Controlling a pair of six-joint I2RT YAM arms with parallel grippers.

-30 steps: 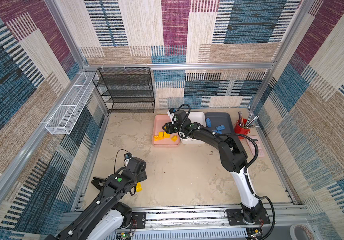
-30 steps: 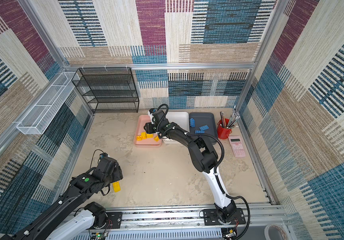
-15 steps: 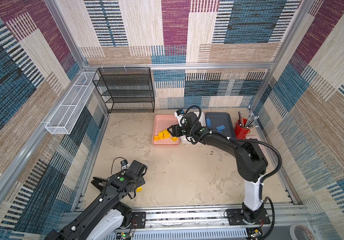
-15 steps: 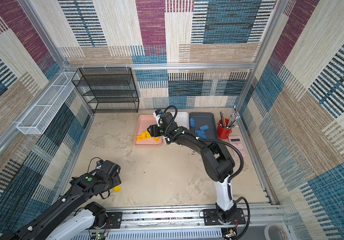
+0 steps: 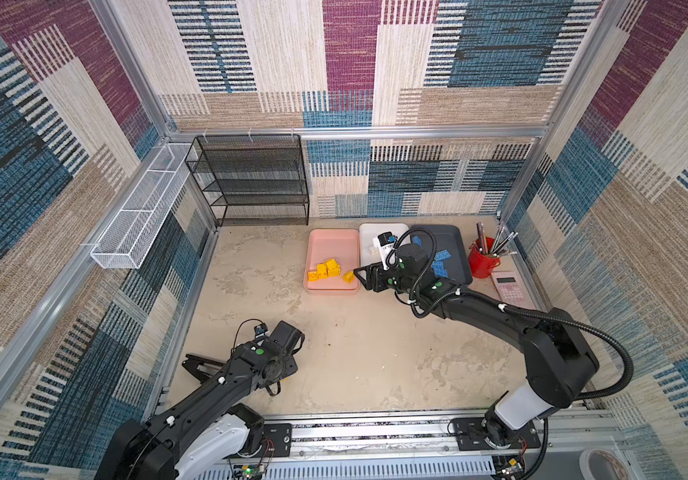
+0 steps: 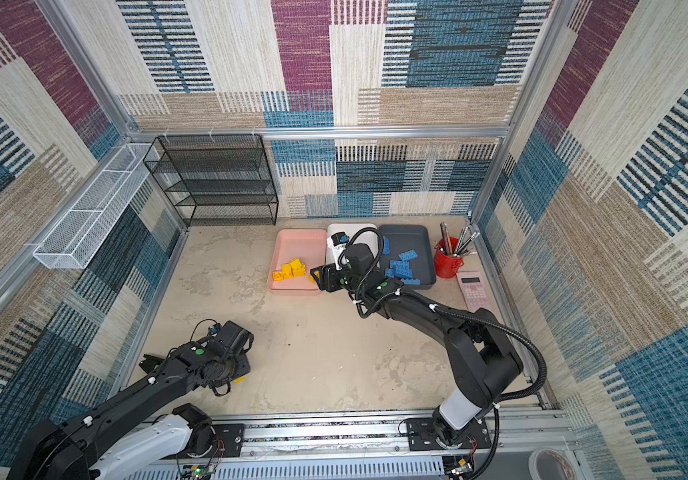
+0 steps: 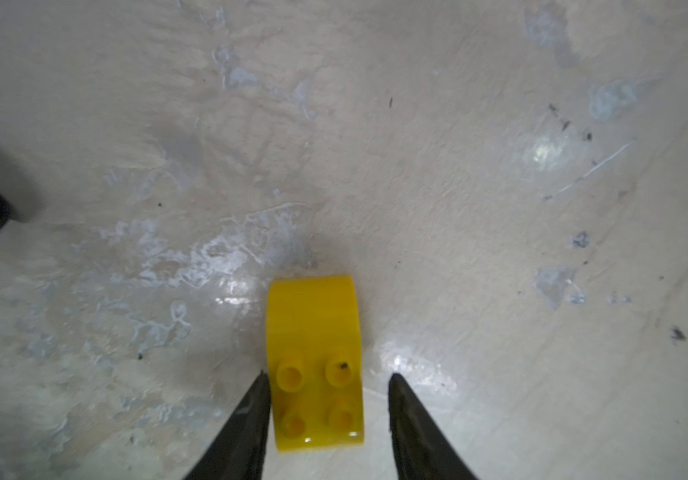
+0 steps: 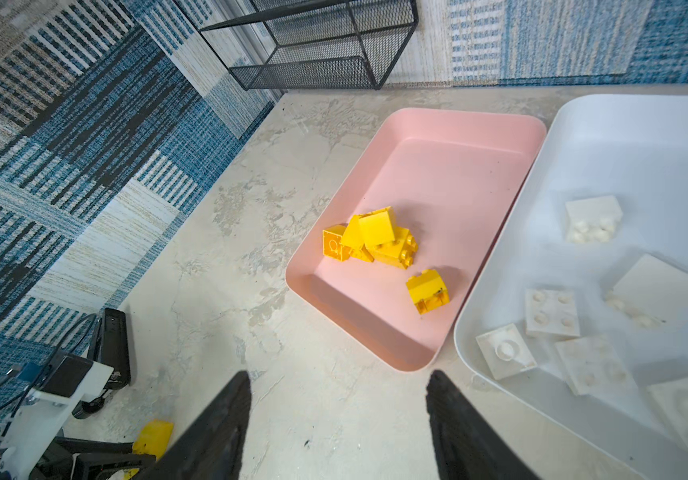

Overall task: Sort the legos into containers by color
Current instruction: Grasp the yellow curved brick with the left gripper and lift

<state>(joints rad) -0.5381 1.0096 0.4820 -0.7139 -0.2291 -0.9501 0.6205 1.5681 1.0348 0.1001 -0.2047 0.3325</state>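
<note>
A yellow lego lies studs-up on the floor at the near left. My left gripper straddles it, open: one finger touches its side and the other stands a little apart. In a top view only a sliver of that lego shows under the left wrist. The pink tray holds several yellow legos. The white tray holds several white legos. The dark grey tray holds blue legos. My right gripper hovers open and empty over the floor at the pink tray's near corner.
A red pen cup and a pink calculator stand right of the grey tray. A black wire shelf fills the back left corner, with a white wire basket on the left wall. A black object lies beside the left arm.
My left gripper has dropped over the yellow lego and its jaws have narrowed round it. The right gripper has drawn back from above the pink tray to its near corner.
</note>
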